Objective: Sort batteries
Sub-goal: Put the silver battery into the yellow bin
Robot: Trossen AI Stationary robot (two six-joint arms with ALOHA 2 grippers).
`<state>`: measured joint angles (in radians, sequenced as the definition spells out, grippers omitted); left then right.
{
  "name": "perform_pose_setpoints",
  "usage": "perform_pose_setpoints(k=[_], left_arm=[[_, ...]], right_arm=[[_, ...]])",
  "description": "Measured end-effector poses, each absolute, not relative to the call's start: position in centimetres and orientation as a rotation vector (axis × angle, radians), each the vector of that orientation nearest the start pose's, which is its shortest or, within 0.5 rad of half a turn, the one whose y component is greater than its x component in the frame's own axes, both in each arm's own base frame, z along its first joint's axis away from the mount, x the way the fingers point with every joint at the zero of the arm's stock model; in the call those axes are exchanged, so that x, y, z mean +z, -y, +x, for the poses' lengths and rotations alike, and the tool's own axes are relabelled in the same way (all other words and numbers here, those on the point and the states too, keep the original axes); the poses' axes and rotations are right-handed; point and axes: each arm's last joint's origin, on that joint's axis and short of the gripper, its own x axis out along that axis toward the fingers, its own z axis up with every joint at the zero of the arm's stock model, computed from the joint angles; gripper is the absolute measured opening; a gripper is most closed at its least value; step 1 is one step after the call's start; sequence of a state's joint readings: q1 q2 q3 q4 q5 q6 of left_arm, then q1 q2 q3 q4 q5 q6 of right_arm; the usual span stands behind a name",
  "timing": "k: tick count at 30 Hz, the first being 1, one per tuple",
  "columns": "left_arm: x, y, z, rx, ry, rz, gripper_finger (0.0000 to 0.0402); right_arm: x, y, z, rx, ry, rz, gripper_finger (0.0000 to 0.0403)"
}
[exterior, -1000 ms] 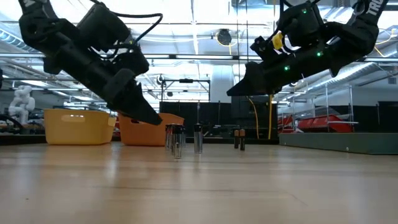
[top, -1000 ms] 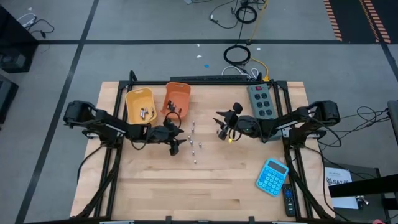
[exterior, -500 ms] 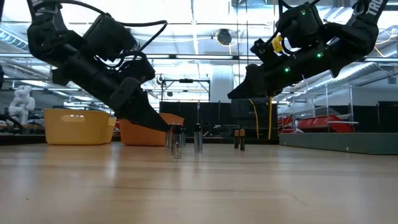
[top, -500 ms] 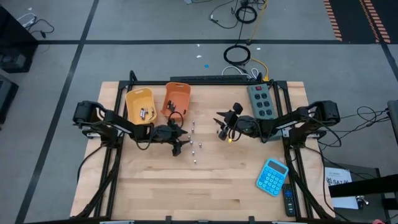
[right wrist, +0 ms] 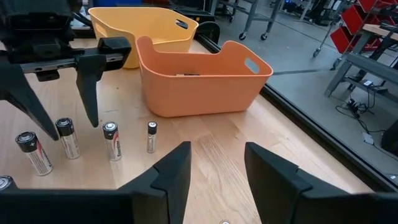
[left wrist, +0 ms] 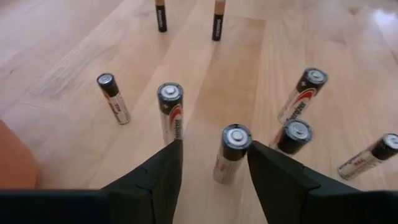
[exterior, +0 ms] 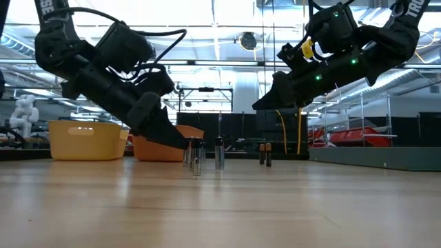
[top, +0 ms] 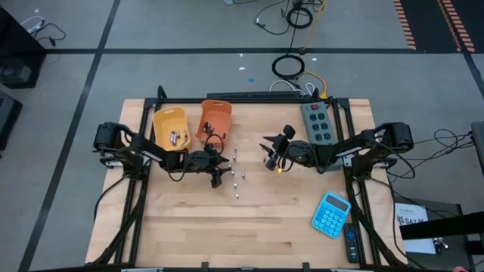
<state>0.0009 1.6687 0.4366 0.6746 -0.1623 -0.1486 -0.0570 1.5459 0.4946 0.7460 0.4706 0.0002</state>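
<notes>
Wooden tabletop (top: 189, 227) at frame center carries upright batteries (top: 236, 178), below the orange bin (top: 215, 119) and yellow bin (top: 169, 127). Left gripper (left wrist: 212, 163) straddles one battery (left wrist: 230, 151), fingers open, not gripping. Right gripper (right wrist: 216, 163) hovers center-right, open and empty.

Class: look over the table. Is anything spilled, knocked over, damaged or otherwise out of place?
Nothing stands out. The loose batteries stand upright on the table, the yellow bin and orange bin sit upright, and the calculator lies flat near the table's corner.
</notes>
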Motion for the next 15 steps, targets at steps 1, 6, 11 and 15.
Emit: perform_pose_setpoints(k=[1,6,11,15], left_arm=[[10.41,-0.53,26.55,0.202,-0.543,-0.1,0.0185],[10.42,-0.56,26.55,0.205,-0.542,-0.1,0.0182],[10.42,-0.54,26.55,0.204,-0.542,-0.101,0.0182],[10.41,-0.53,26.55,0.199,-0.543,-0.103,0.0182]], right_arm=[[15.64,2.89,27.52,-0.523,-0.302,-0.063,0.0141],[15.63,2.89,27.52,-0.523,-0.302,-0.063,0.0141],[15.64,2.89,27.52,-0.523,-0.302,-0.063,0.0141],[15.65,2.89,27.53,-0.523,-0.302,-0.063,0.0141]])
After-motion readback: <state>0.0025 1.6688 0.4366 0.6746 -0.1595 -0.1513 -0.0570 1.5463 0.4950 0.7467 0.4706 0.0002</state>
